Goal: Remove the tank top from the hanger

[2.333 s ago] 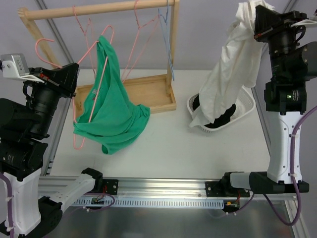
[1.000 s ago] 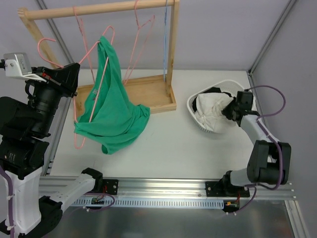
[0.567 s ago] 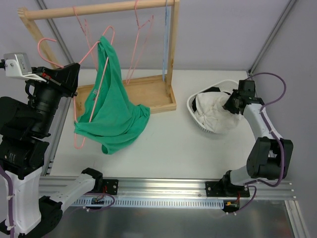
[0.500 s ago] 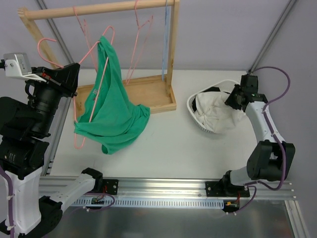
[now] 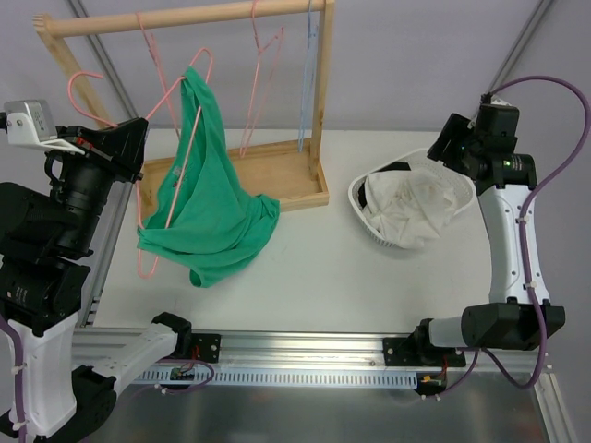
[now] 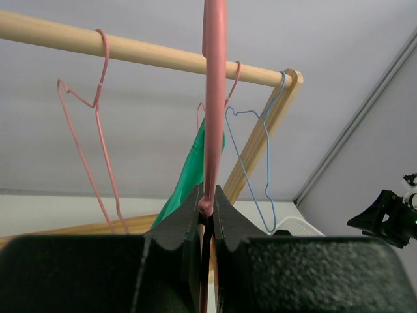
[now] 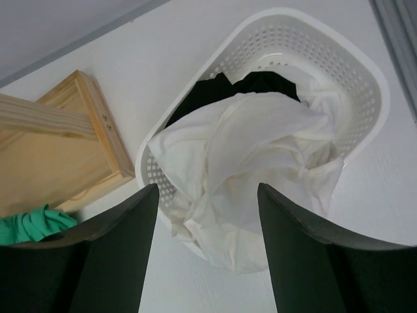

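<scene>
At the left edge of the bench [image 5: 314, 268]: left pincer [image 6: 207, 195], raised high, clamped shut on the wire of a pink hanger [image 6: 214, 78]. Both fingers [image 6: 179, 222] pressed tight against that wire in the left wrist view, with the hanger rising straight up out of the grip. From above, hanger tilted, top toward the far edge, bottom toward the near left corner.

Draped over that hanger: green tank top [image 5: 212, 212], one strap over the upper end, body hanging down in long folds and spreading wide near the bench surface. Not clear whether the lowest folds rest on the bench. Placed toward the left edge, just in front of the rack.

Behind it, along the far edge: wooden rack [image 5: 185, 17] with a shallow base tray [image 5: 277, 199]. On the rail, two more pink hangers [image 6: 99, 124] and a blue hanger [image 6: 264, 153], all bare wire.

Toward the far right corner of the bench: white basket [image 7: 374, 85], just right of the rack. Inside, a crumpled white garment [image 7: 260, 150] spilling over the near rim, on top of a black garment [image 7: 260, 83].

Above the basket: right pincer [image 7: 205, 254], open, fingers [image 7: 111, 254] spread wide, basket and white garment showing in the gap between them.
</scene>
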Action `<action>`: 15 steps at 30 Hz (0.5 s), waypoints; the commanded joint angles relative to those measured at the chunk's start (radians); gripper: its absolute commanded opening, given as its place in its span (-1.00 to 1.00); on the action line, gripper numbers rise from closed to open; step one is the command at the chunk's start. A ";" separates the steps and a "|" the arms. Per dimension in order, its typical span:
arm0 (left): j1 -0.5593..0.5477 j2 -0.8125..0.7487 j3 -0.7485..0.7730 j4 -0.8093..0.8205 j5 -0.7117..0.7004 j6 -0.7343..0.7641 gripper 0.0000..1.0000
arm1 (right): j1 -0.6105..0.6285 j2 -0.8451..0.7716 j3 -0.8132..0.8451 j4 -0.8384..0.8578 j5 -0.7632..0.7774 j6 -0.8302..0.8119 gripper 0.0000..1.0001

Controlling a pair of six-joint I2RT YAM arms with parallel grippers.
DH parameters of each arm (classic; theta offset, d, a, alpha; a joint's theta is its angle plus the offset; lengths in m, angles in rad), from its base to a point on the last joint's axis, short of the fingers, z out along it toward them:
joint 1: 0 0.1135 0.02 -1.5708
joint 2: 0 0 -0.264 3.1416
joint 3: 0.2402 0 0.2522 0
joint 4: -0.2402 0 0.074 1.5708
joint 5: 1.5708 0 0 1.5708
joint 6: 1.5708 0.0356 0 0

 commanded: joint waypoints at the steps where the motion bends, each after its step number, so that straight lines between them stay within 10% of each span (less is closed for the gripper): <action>1: -0.010 -0.012 0.019 0.061 0.022 0.002 -0.97 | 0.017 -0.041 0.060 -0.060 -0.097 0.005 0.32; 15: -0.009 -0.188 -0.087 0.055 0.168 -0.039 -0.94 | 0.241 -0.217 -0.050 0.633 -0.850 0.162 0.36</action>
